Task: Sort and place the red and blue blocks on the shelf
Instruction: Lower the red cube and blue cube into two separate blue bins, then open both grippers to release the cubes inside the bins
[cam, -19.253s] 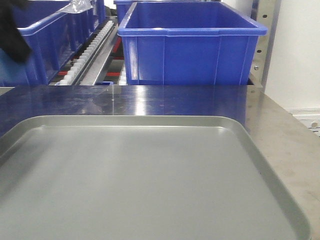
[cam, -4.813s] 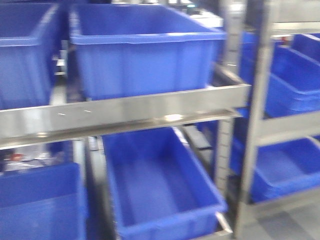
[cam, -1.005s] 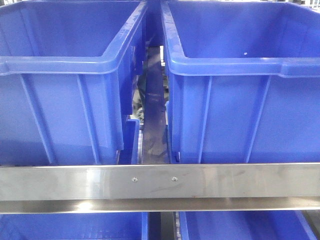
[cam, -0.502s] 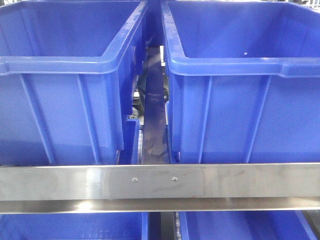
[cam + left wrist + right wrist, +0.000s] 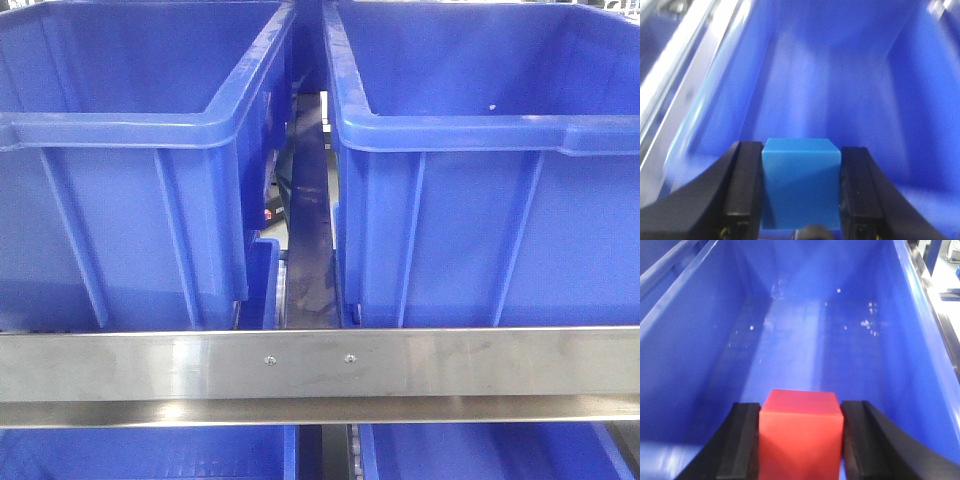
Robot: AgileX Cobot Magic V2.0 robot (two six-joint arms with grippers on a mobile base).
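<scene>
The small matte blue cube (image 5: 801, 182) is clamped between the black fingers (image 5: 745, 187) of the left gripper (image 5: 801, 190), pads pressed flat vs. its two side faces. The wrist is angled down into a large blue plastic bin (image 5: 910, 100), w/ the cube held above the bin floor, toward the near end; the view is blurred.

The small matte red cube (image 5: 800, 432) is gripped the same way by the right gripper (image 5: 800, 440), pointed into a second large blue plastic bin (image 5: 685, 350), above its floor, approx. centred between the side walls.

In the front view, two blue bins are seen side by side behind the steel shelf's silver front rail (image 5: 320, 362); neither arm is visible there.
</scene>
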